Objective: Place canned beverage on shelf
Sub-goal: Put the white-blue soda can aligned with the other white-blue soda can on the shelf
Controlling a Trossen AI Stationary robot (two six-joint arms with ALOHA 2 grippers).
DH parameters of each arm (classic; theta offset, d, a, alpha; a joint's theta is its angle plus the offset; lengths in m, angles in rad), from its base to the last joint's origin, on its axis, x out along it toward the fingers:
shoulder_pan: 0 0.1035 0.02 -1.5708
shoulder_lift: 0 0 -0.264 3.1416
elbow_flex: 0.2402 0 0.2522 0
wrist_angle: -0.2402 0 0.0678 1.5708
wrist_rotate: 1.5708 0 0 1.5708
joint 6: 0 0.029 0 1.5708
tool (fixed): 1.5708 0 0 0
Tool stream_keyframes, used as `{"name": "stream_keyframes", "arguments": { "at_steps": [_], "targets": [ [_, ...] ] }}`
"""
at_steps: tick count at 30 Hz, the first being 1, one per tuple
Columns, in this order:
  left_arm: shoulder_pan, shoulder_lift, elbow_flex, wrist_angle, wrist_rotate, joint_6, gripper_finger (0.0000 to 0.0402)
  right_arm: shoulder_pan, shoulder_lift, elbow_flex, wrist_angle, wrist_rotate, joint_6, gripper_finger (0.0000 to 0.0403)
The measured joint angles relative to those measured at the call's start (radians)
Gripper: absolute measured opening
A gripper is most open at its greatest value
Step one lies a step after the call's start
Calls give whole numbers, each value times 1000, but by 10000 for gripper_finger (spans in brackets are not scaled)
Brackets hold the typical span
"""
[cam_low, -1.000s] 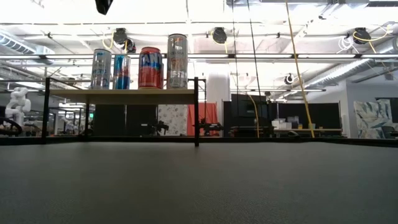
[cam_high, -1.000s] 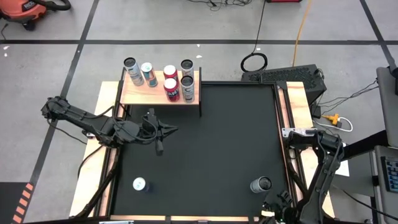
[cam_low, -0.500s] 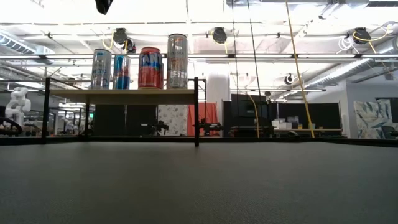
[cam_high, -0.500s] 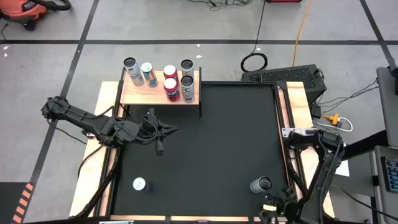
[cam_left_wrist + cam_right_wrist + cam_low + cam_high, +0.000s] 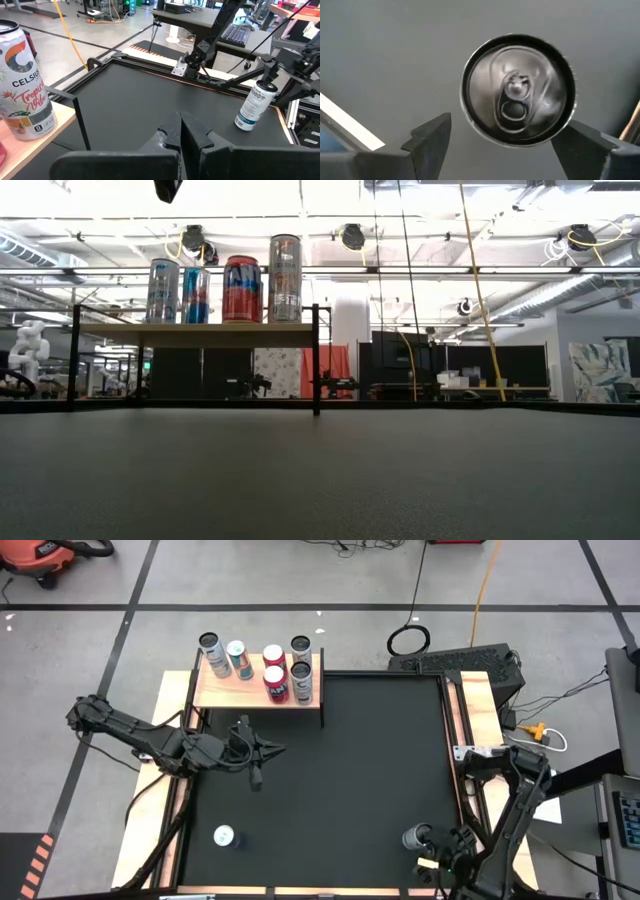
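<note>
a: black matting is covering your counter [image 5: 330,770], and the shelf [image 5: 258,692] is sitting at its far left corner with six cans already standing on it. which step are you working on?

b: you are lining up a pick. your right end effector [image 5: 437,852] is hanging over the can [image 5: 417,837] near the counter's front right corner, and the right wrist view is looking straight down on that can's lid [image 5: 518,90], with a finger [image 5: 431,135] standing wide on either side and not touching it.

a: and the left arm?

b: your left end effector [image 5: 254,755] is waiting over the mat in front of the shelf, its fingers [image 5: 192,131] pressed together on nothing. a second can [image 5: 224,835] is standing near the front left corner, well apart from it.

a: what is the next move asking for?

b: judging by this, you are needing to drop the right end effector until the fingers are flanking the can's body, then squeeze, lift straight up, and carry it across the whole counter to the shelf. keep the can centred; a glancing finger could tip it.
</note>
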Motion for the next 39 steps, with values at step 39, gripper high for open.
{"name": "stream_keyframes", "arguments": {
  "at_steps": [39],
  "targets": [
    [0, 0, 0, 0, 1, 0, 1, -154, -8, -11, -85, 18, -220, 223]
  ]
}}
